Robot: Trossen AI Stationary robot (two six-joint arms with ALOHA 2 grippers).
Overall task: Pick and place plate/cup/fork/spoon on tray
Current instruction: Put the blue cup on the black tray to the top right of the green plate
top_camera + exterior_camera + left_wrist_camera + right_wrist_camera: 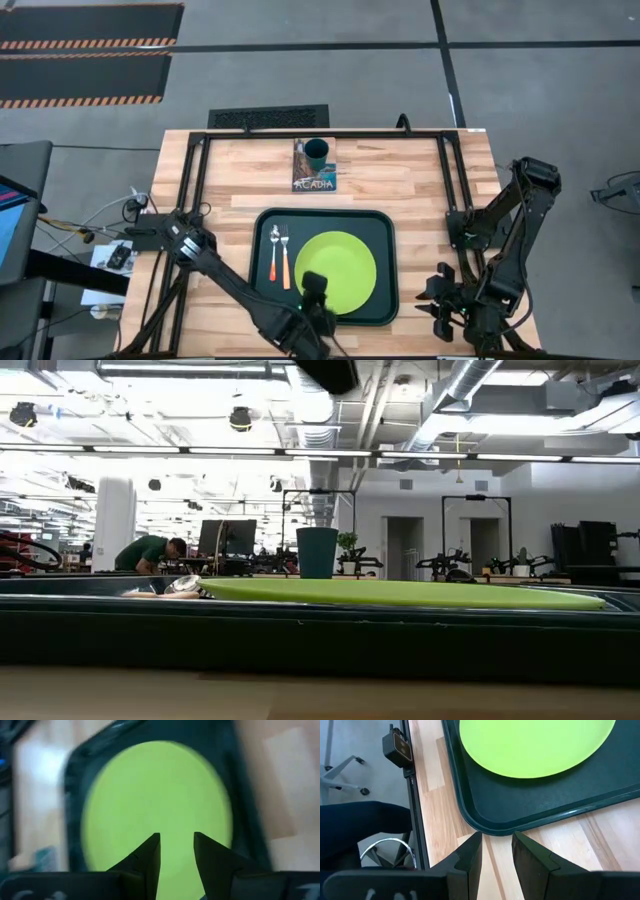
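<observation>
The lime-green plate (340, 268) lies flat in the dark green tray (385, 225). The spoon (274, 250) and the fork (285, 255) lie side by side in the tray, left of the plate. The teal cup (316, 153) stands upright on the Acadia book at the table's far side. My left gripper (313, 282) is open and empty above the plate's near-left edge; its wrist view looks down on the plate (155, 795). My right gripper (437, 298) is open and empty over the bare table, right of the tray's near right corner (485, 827).
The Acadia book (314, 172) lies under the cup, beyond the tray's far rim. A black frame (200, 150) runs along the table's left, far and right sides. Bare wood shows left and right of the tray. A person (150, 552) is in the room behind.
</observation>
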